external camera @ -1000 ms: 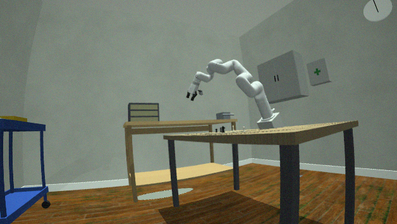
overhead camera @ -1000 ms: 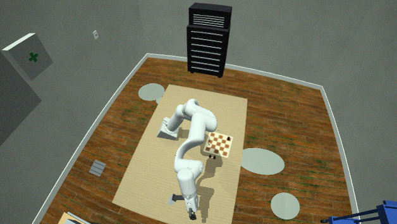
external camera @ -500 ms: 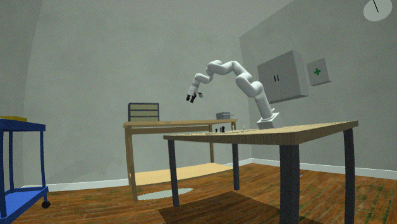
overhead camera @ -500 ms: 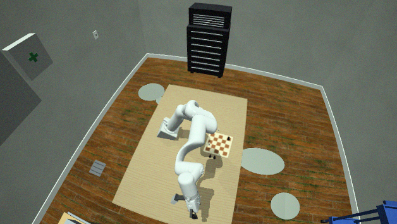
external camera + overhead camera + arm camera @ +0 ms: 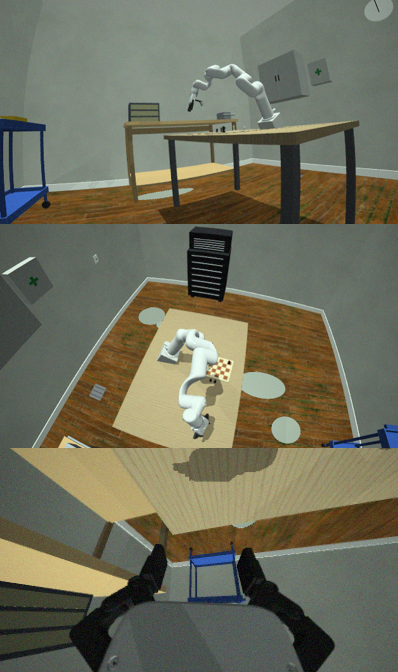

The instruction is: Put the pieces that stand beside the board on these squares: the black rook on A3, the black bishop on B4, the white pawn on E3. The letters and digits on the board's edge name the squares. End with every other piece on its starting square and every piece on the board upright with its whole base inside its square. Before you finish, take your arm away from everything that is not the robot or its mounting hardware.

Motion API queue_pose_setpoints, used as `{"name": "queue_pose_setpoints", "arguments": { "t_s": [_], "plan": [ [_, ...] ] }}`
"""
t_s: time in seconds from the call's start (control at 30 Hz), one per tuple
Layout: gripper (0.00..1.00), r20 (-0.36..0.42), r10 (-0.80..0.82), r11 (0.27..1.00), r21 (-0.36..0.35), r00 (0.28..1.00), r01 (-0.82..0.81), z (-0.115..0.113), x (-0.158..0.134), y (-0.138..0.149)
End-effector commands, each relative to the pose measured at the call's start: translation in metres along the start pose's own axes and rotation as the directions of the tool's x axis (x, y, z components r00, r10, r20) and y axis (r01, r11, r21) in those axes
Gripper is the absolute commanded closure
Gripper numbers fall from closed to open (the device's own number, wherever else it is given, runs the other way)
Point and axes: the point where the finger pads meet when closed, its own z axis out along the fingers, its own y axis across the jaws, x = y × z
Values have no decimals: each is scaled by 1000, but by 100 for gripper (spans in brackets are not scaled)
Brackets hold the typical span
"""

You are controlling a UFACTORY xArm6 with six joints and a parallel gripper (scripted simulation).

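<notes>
The chessboard (image 5: 220, 369) lies on the light wooden table, right of the arm's base. One black piece (image 5: 229, 362) stands on the board's far right corner. Two small dark pieces (image 5: 212, 380) stand just off the board's near edge; they also show as dark shapes on the table in the exterior view (image 5: 222, 129). I cannot make out the white pawn. My gripper (image 5: 198, 433) (image 5: 191, 107) is open and empty, high above the table and well away from the board. In the wrist view its fingers stand wide apart with nothing between them.
A black drawer cabinet (image 5: 209, 263) stands at the far wall. A blue cart (image 5: 19, 164) stands at the room's side and shows between the fingers. A second wooden table (image 5: 177, 124) with a grey box (image 5: 225, 115) stands behind.
</notes>
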Motion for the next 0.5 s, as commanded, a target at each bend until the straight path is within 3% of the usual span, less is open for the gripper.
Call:
{"name": "queue_pose_setpoints", "arguments": {
  "t_s": [0.0, 0.03, 0.07, 0.17, 0.27, 0.33, 0.37, 0.43, 0.47],
  "plan": [
    [0, -62, 182, 970, -154, 981, -190, 36, 6, 29],
    [0, -62, 182, 970, -154, 981, -190, 36, 6, 29],
    [0, -103, 253, 941, -207, 962, -269, 51, 9, 43],
    [0, -103, 253, 941, -207, 962, -269, 51, 9, 43],
    [0, -212, 379, 855, -292, 901, -429, 77, 17, 72],
    [0, -212, 379, 855, -292, 901, -429, 77, 17, 72],
    [0, -275, 430, 802, -321, 860, -503, 89, 22, 88],
    [0, -278, 431, 800, -322, 858, -506, 89, 22, 88],
    [0, -348, 474, 739, -341, 808, -581, 100, 26, 104]
  ]
}}
